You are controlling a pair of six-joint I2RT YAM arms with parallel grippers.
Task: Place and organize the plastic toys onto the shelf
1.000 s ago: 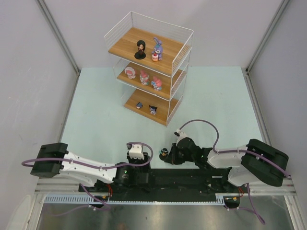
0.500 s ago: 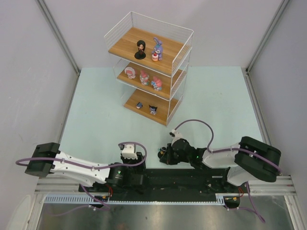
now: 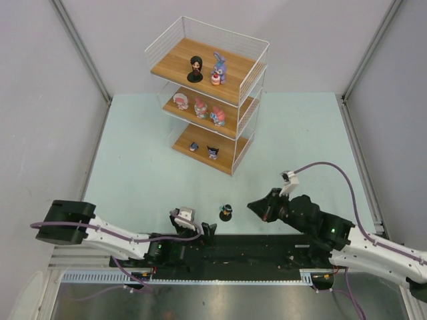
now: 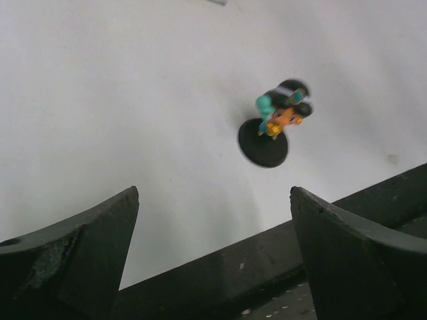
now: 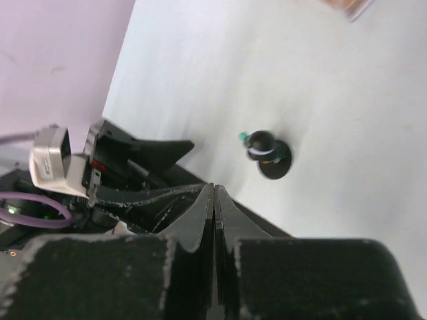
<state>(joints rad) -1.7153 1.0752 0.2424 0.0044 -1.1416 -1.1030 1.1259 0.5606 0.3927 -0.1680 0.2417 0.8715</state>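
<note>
- Top external view: a dark-haired figurine (image 3: 226,213) on a round black base is seen standing upright and alone on the pale green table (image 3: 133,167).
- The shelf (image 3: 170,63), made of white wire with three wooden boards, is set well apart from that figurine, on its far side.
- On the top board a second dark-haired figurine (image 3: 195,69) and a purple-blue bunny (image 3: 218,69) are stood side by side.
- On the middle board three pink-and-white figurines (image 3: 201,106) are lined up in a row.
- On the bottom board two smaller toys (image 3: 213,152) are placed. They are too small for their details to be made out.
- The left hand (image 3: 207,233) is held low, just beside the dark-haired figurine on its near left. Its fingers are spread wide and nothing is held.
- In the left wrist view the figurine (image 4: 273,123) is seen beyond the parted left hand (image 4: 213,193), touched by neither finger.
- The right hand (image 3: 257,207) is found near the figurine on its right, apart from it. Its fingers are pressed together with nothing between them.
- In the right wrist view the figurine (image 5: 268,152) is seen ahead and to the right of the closed right hand (image 5: 213,197), untouched.
</note>
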